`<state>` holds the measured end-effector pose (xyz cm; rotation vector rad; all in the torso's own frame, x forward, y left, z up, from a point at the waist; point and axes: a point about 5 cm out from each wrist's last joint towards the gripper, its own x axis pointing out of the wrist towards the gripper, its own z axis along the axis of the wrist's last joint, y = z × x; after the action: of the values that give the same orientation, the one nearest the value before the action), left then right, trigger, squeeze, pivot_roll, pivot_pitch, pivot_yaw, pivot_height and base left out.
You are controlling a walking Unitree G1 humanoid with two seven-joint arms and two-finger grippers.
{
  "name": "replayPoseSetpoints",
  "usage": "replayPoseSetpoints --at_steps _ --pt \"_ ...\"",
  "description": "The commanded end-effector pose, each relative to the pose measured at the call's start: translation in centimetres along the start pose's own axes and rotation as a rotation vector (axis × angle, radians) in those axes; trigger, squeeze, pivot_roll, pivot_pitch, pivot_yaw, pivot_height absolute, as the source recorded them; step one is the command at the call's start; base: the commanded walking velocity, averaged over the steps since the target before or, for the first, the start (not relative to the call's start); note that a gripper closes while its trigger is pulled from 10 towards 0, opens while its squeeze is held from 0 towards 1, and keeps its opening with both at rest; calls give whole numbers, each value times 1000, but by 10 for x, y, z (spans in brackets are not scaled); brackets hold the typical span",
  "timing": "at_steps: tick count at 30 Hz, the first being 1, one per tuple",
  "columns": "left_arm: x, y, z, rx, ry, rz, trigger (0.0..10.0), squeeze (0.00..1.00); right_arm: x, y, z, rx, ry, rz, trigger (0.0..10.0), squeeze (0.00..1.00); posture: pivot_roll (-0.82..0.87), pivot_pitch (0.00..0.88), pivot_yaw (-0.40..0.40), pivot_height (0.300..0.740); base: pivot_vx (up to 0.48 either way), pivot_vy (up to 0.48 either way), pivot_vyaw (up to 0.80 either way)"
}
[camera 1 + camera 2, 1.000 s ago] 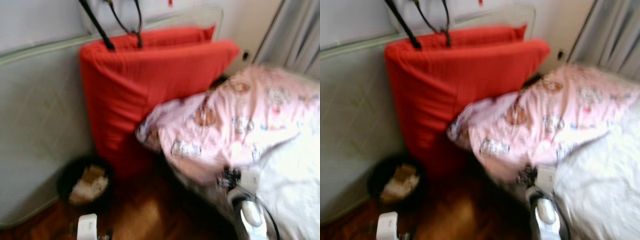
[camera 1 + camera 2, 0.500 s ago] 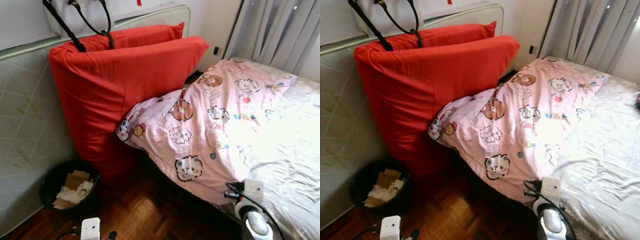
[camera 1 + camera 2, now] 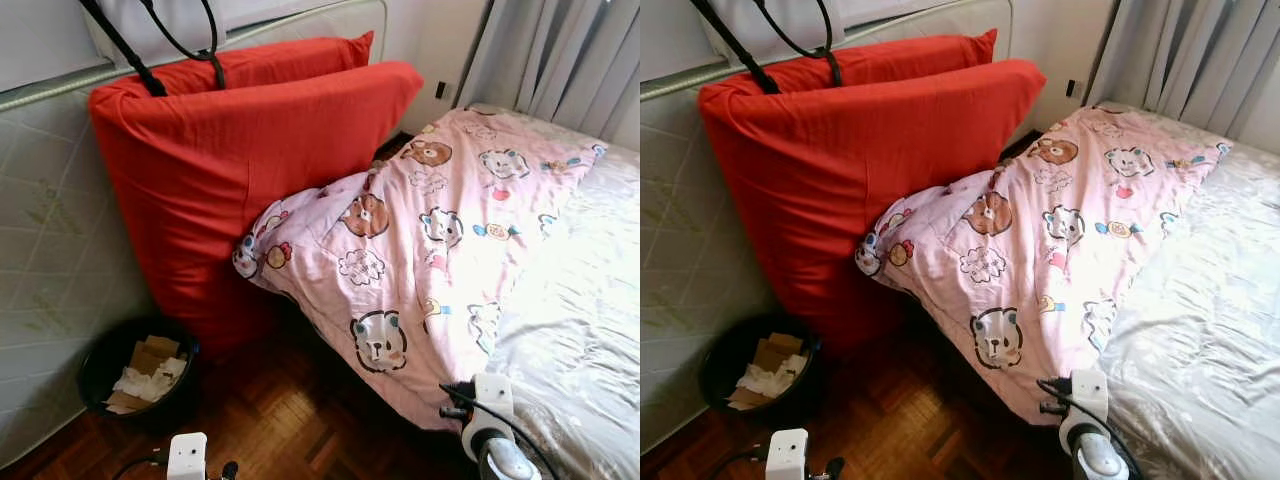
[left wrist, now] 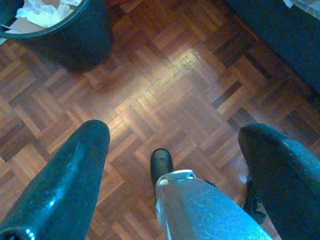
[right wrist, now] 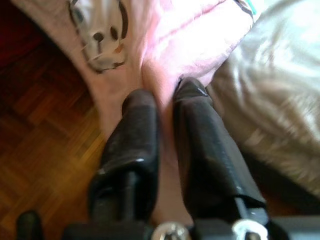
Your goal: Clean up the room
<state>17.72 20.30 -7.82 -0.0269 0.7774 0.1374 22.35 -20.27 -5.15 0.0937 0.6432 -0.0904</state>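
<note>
— What sort of place is this?

— A bedroom in a home. A bed with a shiny pale satin sheet [image 3: 590,300] takes up one side, and a pink quilt printed with cartoon bears [image 3: 430,240] lies rumpled across it, one edge hanging toward the floor.

— Anything besides the bed?

— Two big red fabric cushions [image 3: 240,170] stand on edge against a pale quilted mattress [image 3: 50,260] propped along the wall. Grey pleated curtains [image 3: 560,60] hang behind the bed.

— And the floor?

— Dark wooden parquet in a basket-weave pattern [image 4: 165,95], domestic flooring. A round black wastebasket holding crumpled paper and cardboard scraps [image 3: 140,375] sits on it beside the cushions.
</note>
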Motion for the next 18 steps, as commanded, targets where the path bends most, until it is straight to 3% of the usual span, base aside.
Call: replayPoseSetpoints --at_steps 1,3,4,5,10,14,18 --pt "-1 2 -5 5 29 1 10000 0 -3 1 -11 23 49 11 10000 949 -23 64 -33 740 0 0 0" --pt "-1 3 -5 8 30 0 10000 0 -4 1 -16 8 69 13 10000 914 -23 64 -30 740 0 0 0" --pt "-1 3 -5 10 30 -1 10000 0 -5 2 -20 5 91 24 10000 231 -25 63 -25 740 0 0 0" --pt "-1 3 -5 12 31 -1 10000 0 -6 3 -23 3 104 34 10000 0 -26 61 -24 740 0 0 0" --pt "-1 4 -5 18 36 -7 10000 0 -11 2 -37 45 168 14 10000 0 -26 48 -20 740 0 0 0" --pt "-1 5 -6 17 43 -7 10000 0 -18 -1 -55 133 243 -54 10000 0 -18 31 -18 740 0 0 0" --pt "-1 5 -7 17 49 -2 10000 0 -22 3 -63 135 272 -68 10000 0 -14 19 -18 740 0 0 0"
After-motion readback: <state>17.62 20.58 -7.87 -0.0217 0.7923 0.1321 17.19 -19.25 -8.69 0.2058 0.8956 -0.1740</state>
